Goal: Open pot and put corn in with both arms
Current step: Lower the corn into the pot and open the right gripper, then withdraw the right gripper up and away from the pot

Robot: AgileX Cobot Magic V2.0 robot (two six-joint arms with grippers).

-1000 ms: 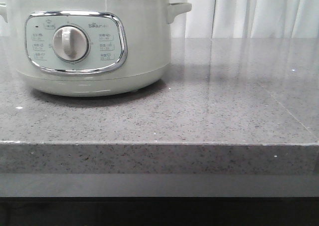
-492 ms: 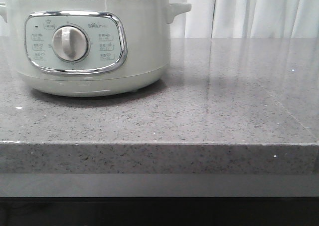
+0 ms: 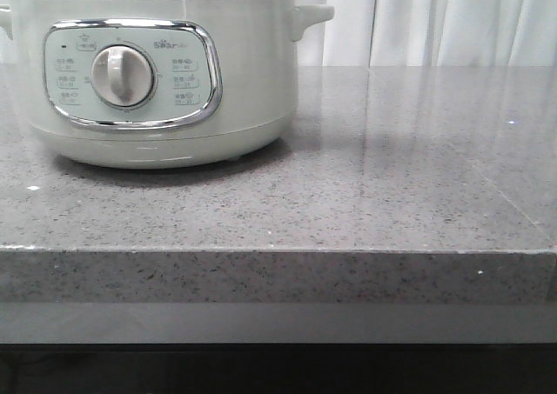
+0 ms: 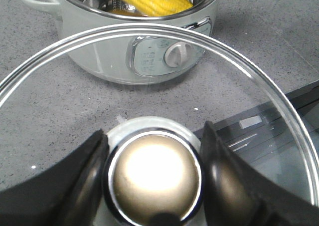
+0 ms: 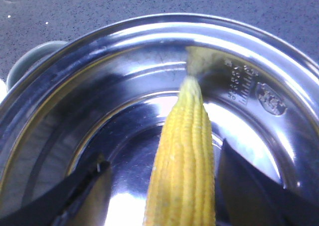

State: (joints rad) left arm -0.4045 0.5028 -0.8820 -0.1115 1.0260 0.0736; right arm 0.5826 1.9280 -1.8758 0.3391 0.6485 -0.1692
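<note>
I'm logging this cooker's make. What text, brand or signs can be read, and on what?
"Bear": brand on the pale grey-green round cooker's chrome-framed control panel.
Small setting labels around the round dial: too small to read.
Stamped marks on the steel inner wall: too blurred to read.

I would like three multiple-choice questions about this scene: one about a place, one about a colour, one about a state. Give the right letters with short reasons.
1. Where is the corn?
A. on the counter
B. inside the pot
C. on the lid

2. What colour is the pot's dial?
A. red
B. black
C. pale grey-white

3. What is the left gripper doing?
A. gripping the lid's knob
B. holding the corn
C. resting open on the counter

Answers:
1 B, the cob lies within the steel bowl.
2 C, the front view shows it pale.
3 A, its fingers flank the knob of the glass lid.
</note>
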